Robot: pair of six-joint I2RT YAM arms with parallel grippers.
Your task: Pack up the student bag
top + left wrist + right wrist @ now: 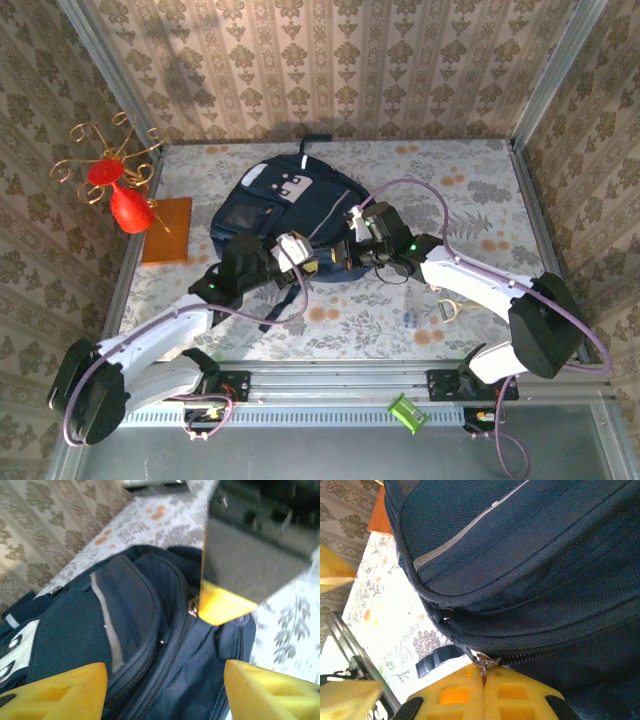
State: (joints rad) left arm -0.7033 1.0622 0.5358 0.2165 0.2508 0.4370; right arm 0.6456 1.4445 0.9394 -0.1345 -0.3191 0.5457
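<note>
A: Where's the student bag [290, 205]?
B: Mid-frame in top view, flat on the table [480, 200].
A: Grippers?
B: The right gripper [484, 677] is pinched tight on the zip pull [481, 665], btm centre of its wrist view. The left gripper [165, 690] is spread wide w/ nothing held, hovering over the bag.
A: Tips for the zip?
B: Imo pull along the track, not upward. The left one should pin fabric nr the slider so the bag doesn't drag. Go slow round the curve.
</note>
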